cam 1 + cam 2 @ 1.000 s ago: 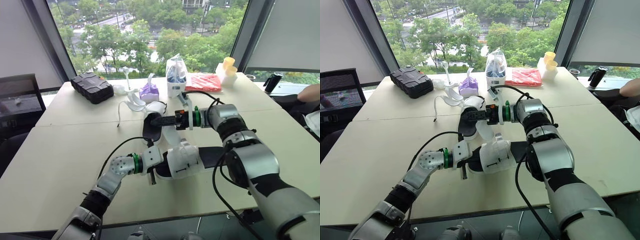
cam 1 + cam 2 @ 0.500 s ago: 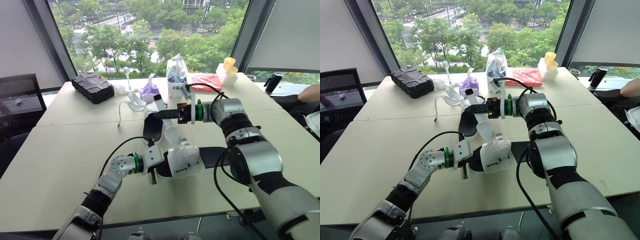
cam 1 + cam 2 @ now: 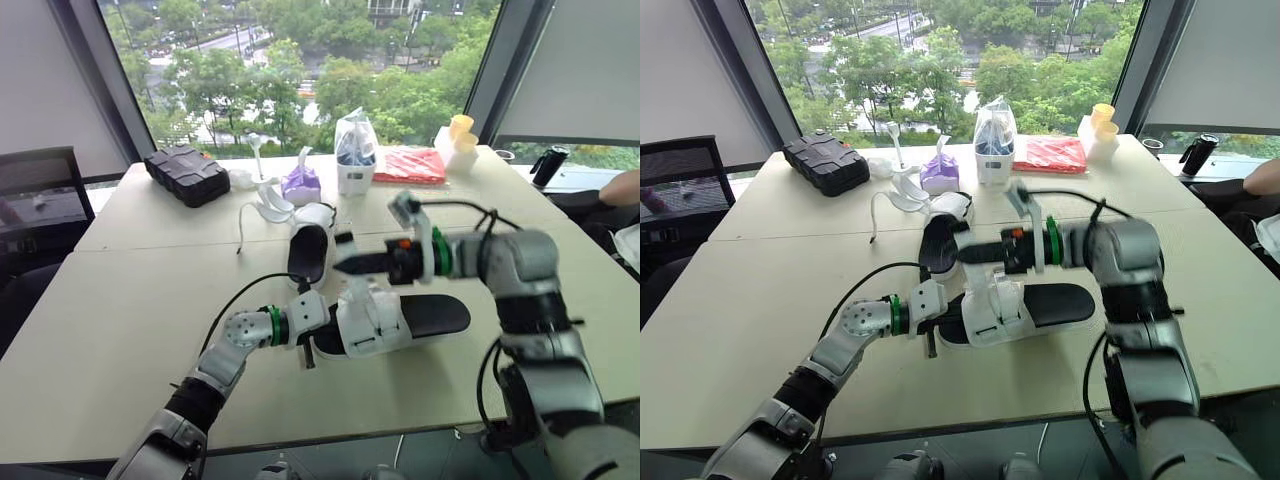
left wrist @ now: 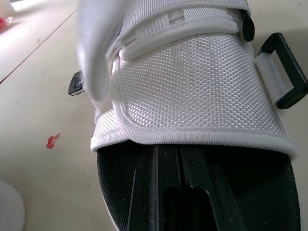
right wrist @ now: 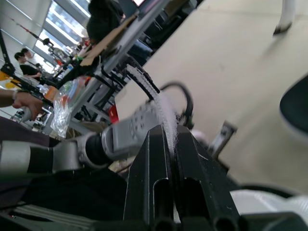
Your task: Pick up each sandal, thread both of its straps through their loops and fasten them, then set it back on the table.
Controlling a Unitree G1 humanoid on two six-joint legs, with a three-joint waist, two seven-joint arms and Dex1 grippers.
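Observation:
A sandal with a white mesh upper and black sole lies on the table in front of me. My left gripper rests, shut and empty, on the toe end of its sole, under the upper. A black buckle loop sticks out at the upper's side. My right gripper hovers over this sandal, shut on the end of its white strap, which rises from the upper. The second sandal lies on the table just behind.
Along the far edge stand a black case, a purple item, a bag with a bottle, a red packet and yellow cups. White cords lie near the second sandal. A person's arm is at the right.
My right gripper went from open to shut on the strap, then swung back toward me and to the right, drawing the strap up over the nearer sandal. The left gripper held still.

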